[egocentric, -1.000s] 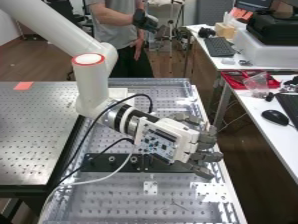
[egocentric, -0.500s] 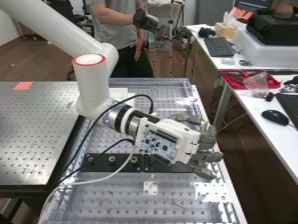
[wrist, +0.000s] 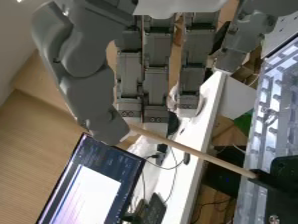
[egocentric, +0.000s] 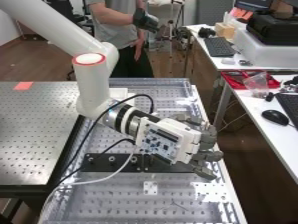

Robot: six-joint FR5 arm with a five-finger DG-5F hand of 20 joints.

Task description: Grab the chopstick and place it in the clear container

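Observation:
Over the right side of the bench in the high view, the hand (egocentric: 201,150) is held out sideways from the arm. Seen from the wrist, the hand (wrist: 157,75) has its fingers extended, with the thumb (wrist: 90,92) opposite them. The thin wooden chopstick (wrist: 199,154) slants between a black holder at its far end and the thumb's tip. Its near end lies behind or against that tip, close to the fingertips; whether they touch it I cannot tell. I cannot make out a clear container.
A black mounting bar (egocentric: 113,161) with round fittings lies across the perforated bench (egocentric: 106,200), below the arm. Cables hang by the wrist. To the right stands a white desk (egocentric: 266,142) with a mouse (egocentric: 274,117) and a red tray (egocentric: 234,80). A monitor (wrist: 93,185) is near.
The hand has shifted very slightly to the right in the high view, its fingers moving a little. A small tan tip beside them earlier is now covered. The arm has hardly moved.

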